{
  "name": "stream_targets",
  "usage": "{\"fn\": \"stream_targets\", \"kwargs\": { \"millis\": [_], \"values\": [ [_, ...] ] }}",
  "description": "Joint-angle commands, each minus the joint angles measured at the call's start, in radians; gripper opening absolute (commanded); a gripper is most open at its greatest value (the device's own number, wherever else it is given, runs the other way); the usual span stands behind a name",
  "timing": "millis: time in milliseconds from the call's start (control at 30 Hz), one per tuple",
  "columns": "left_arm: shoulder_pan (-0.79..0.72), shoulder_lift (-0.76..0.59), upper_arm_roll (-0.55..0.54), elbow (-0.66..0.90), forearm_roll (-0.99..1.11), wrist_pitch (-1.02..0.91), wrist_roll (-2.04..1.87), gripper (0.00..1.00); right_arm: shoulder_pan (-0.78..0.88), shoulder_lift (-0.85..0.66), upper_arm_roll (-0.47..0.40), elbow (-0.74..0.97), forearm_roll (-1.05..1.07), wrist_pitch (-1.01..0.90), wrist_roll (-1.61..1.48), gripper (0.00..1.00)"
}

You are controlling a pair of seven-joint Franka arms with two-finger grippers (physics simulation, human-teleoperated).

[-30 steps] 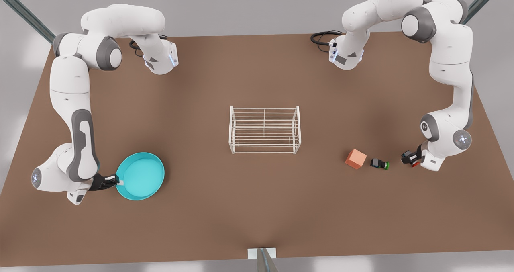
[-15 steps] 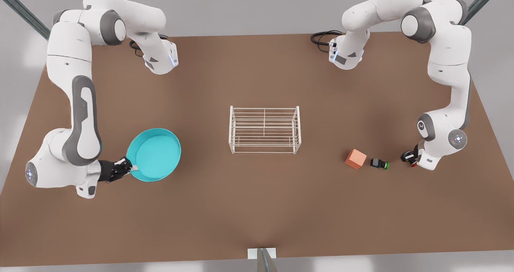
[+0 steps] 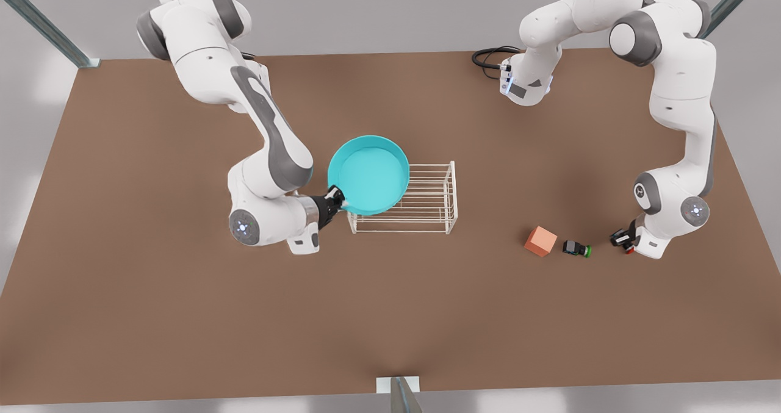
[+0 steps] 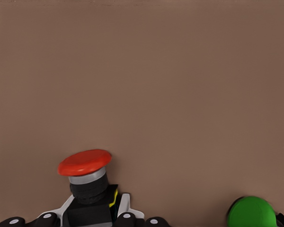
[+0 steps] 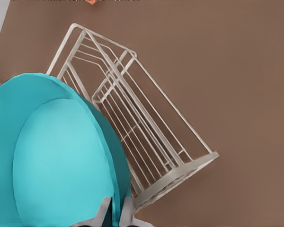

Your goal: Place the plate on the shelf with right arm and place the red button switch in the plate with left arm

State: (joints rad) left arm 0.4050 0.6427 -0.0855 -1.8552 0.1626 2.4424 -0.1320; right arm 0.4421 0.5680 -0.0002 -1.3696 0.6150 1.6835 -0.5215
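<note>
The right pincer [image 3: 337, 204], on the front view's left, grips the rim of the turquoise plate [image 3: 368, 174] and holds it raised over the end of the white wire shelf [image 3: 427, 198] that lies toward the front view's left, covering that part of the rack. In the right wrist view the plate's rim [image 5: 114, 189] sits pinched between the two fingertips [image 5: 127, 211], with the shelf [image 5: 146, 127] beneath and beyond it. On the front view's right, the left pincer [image 3: 622, 241] is low at the brown table [image 3: 390, 315], clenched on the red button switch [image 3: 628, 249]; the left wrist view shows its red cap [image 4: 84, 162] just above the fingers. The green-capped switch [image 3: 576, 248] and the orange cube [image 3: 540, 241] lie on the table nearby, apart from each other
</note>
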Motion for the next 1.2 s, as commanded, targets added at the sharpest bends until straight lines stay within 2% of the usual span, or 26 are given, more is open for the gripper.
{"fn": "stream_targets", "kwargs": {
  "millis": [0,100,133,167,200,300,367,433,500,533,567,600,633,733,833,1000,1167],
  "values": [
    [0.000,-0.008,0.001,0.002,-0.003,-0.008,-0.008,0.50,0.033,0.010,0.000,-0.002,0.012,0.127,0.380,0.28],
    [0.000,-0.023,0.000,0.004,-0.003,-0.009,-0.006,0.50,0.056,0.019,-0.001,0.000,0.014,0.143,0.394,0.28],
    [0.000,-0.037,0.000,0.008,-0.005,-0.039,-0.008,0.49,0.052,0.019,-0.001,0.000,0.014,0.137,0.394,0.71],
    [-0.002,-0.054,-0.003,0.013,-0.005,-0.054,-0.008,0.49,0.017,0.018,-0.003,0.001,0.008,0.125,0.379,1.00],
    [-0.002,-0.072,-0.005,0.013,-0.006,-0.072,-0.008,0.49,-0.006,0.007,-0.009,0.004,-0.003,0.091,0.383,1.00],
    [-0.005,-0.135,-0.036,0.036,-0.011,-0.163,-0.009,0.49,-0.006,-0.108,-0.050,0.010,-0.264,0.059,0.416,1.00],
    [-0.005,-0.176,-0.062,0.036,-0.011,-0.194,-0.014,0.49,-0.008,-0.175,-0.112,0.012,-0.350,-0.025,0.456,1.00],
    [-0.005,-0.238,-0.105,0.034,-0.011,-0.230,-0.014,0.47,-0.003,-0.266,-0.129,0.014,-0.558,-0.106,0.529,1.00],
    [-0.005,-0.250,-0.125,0.036,-0.012,-0.263,-0.026,0.46,-0.072,-0.384,-0.153,0.015,-0.563,-0.208,0.522,1.00],
    [-0.005,-0.262,-0.135,0.036,-0.012,-0.275,-0.041,0.46,-0.132,-0.437,-0.126,0.018,-0.566,-0.280,0.522,1.00],
    [-0.005,-0.290,-0.164,0.036,-0.012,-0.312,-0.058,0.46,-0.264,-0.526,-0.015,0.018,-0.610,-0.395,0.520,1.00],
    [-0.005,-0.313,-0.186,0.036,-0.012,-0.345,-0.067,0.46,-0.415,-0.554,0.119,0.015,-0.681,-0.404,0.506,1.00],
    [-0.005,-0.327,-0.200,0.036,-0.012,-0.367,-0.072,0.46,-0.488,-0.574,0.174,0.006,-0.669,-0.380,0.508,1.00],
    [-0.005,-0.368,-0.272,0.036,-0.012,-0.447,-0.153,0.46,-0.407,-0.571,0.002,-0.115,-0.638,-0.268,0.514,1.00],
    [-0.005,-0.408,-0.350,0.037,-0.012,-0.528,-0.236,0.46,-0.416,-0.485,-0.003,-0.108,-0.567,-0.226,0.521,1.00],
    [-0.017,-0.417,-0.485,0.090,-0.014,-0.622,-0.439,0.46,-0.411,-0.464,0.003,-0.063,-0.647,-0.174,0.601,1.00],
    [-0.135,-0.410,-0.487,0.157,-0.020,-0.681,-0.597,0.46,-0.413,-0.442,0.002,-0.056,-0.644,-0.099,0.600,1.00]
  ]
}}
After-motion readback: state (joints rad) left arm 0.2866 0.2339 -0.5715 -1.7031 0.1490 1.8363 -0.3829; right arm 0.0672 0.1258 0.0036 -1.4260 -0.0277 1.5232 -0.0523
